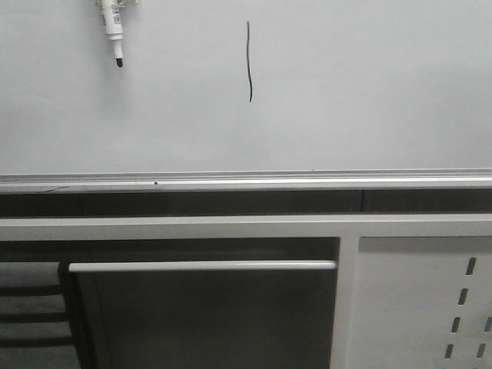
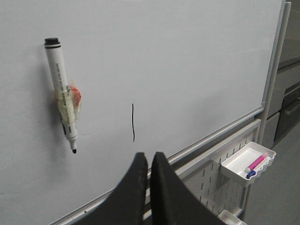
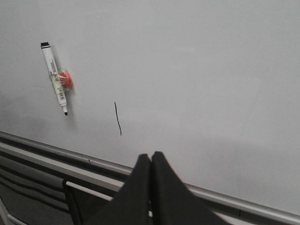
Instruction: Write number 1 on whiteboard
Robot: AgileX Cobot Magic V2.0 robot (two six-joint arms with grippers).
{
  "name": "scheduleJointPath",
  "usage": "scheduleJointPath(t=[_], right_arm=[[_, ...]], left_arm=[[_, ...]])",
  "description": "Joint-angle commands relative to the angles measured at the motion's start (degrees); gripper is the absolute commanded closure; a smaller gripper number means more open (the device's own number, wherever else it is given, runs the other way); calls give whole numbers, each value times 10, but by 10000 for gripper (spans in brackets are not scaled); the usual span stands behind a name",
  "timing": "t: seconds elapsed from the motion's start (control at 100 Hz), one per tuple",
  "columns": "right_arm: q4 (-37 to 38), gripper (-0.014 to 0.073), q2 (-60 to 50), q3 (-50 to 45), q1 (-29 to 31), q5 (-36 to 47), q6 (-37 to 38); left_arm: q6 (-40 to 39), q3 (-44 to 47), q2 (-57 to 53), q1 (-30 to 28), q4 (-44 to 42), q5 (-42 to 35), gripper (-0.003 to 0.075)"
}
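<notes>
The whiteboard (image 1: pixel 369 84) fills the upper front view, with a silver rail (image 1: pixel 246 182) along its lower edge. The number 1 (image 1: pixel 248 61) is a thin wavy vertical black stroke on it, also in the left wrist view (image 2: pixel 133 123) and the right wrist view (image 3: pixel 117 118). A white marker (image 1: pixel 114 31) with a black tip hangs on the board left of the stroke, tip down, taped to a red holder (image 2: pixel 74 97). My left gripper (image 2: pixel 149 157) is shut and empty, away from the board. My right gripper (image 3: pixel 150 155) is shut and empty too. Neither gripper shows in the front view.
Below the rail stands a dark cabinet with a bar handle (image 1: pixel 201 266) and a perforated panel (image 1: pixel 461 307). A white tray (image 2: pixel 247 162) with a pink marker hangs on the perforated panel, to the right in the left wrist view. The board's right frame edge (image 2: pixel 274 70) stands upright.
</notes>
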State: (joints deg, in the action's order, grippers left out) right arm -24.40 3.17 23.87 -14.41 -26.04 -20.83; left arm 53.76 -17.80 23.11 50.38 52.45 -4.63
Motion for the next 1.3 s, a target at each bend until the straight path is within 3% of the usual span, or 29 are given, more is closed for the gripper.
scheduleJointPath(t=[0.0,0.28,0.64,1.18,1.23,1.29], right_arm=[[-12,657,-38,-30,4,52,9],[-34,657,-31,-67,4,69,12],[-34,657,-31,-74,4,-6,12],[-34,657,-31,-74,4,-6,12],[-34,657,-31,-74,4,-6,12],[-34,657,-31,-74,4,-6,12]], left_arm=[[-3,13,-48,1,1,-25,741],[-3,59,-161,1,12,-38,741],[-3,60,-161,1,48,-38,741],[-3,61,-161,1,49,-38,741],[-4,63,-161,1,19,-38,741],[-27,64,-161,-6,-88,-18,741]])
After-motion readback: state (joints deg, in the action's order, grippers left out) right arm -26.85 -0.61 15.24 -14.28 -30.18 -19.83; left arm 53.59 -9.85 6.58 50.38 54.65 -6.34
